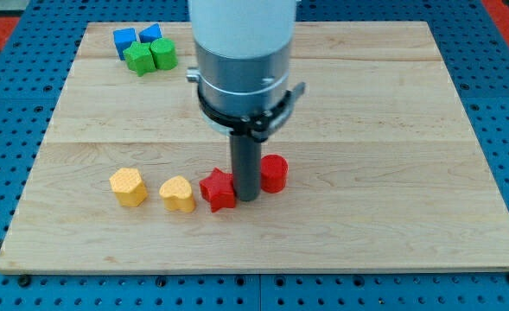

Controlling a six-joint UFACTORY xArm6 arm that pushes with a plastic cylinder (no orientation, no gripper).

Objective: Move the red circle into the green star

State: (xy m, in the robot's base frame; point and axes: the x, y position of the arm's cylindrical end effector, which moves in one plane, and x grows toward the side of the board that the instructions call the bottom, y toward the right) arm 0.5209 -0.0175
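The red circle [274,173] stands on the wooden board just right of my tip [247,199]. The dark rod comes down between the red circle and a red star [219,190] on its left, close to both. The green star [138,59] lies far away at the view's top left, with a second green block [163,53] touching its right side. The arm's white and grey body hides the board's middle top.
Two blue blocks [124,40] [151,34] sit behind the green ones at the top left. Two yellow blocks [128,187] [178,193] lie left of the red star in a row. The board's edge [263,268] runs along the view's bottom over a blue pegboard.
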